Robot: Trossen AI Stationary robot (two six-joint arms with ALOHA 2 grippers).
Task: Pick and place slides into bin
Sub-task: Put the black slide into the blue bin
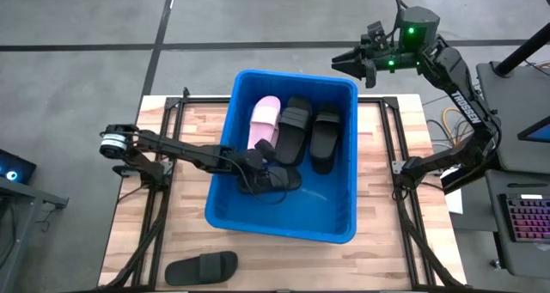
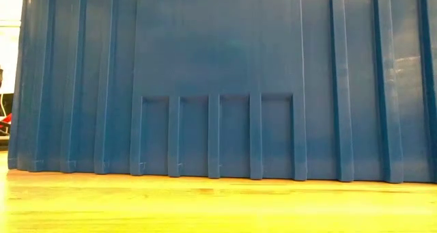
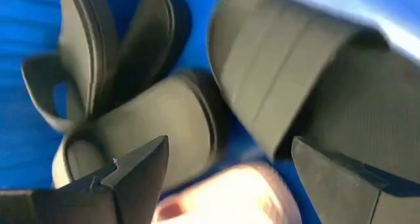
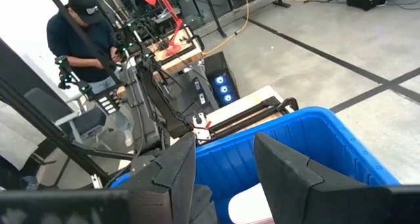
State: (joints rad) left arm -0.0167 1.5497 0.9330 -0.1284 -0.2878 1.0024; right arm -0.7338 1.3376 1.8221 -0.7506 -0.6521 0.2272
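Three slides lie lengthwise along the bin (image 1: pixel 344 226), one crosswise; one black slide (image 1: pixel 201 267) lies crosswise on your worktop (image 1: pixel 193 121). Left pincer (image 1: pixel 258 163) sits released inside; right pincer (image 1: pixel 351 64) hangs released beyond.

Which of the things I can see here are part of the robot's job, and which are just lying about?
Part of the job:
- blue bin
- pink slide and black slides inside it
- black slide on the table
- left end effector, open, down in the bin
- right end effector, open, above the bin's far rim

Just lying about:
- keyboard
- person in the background
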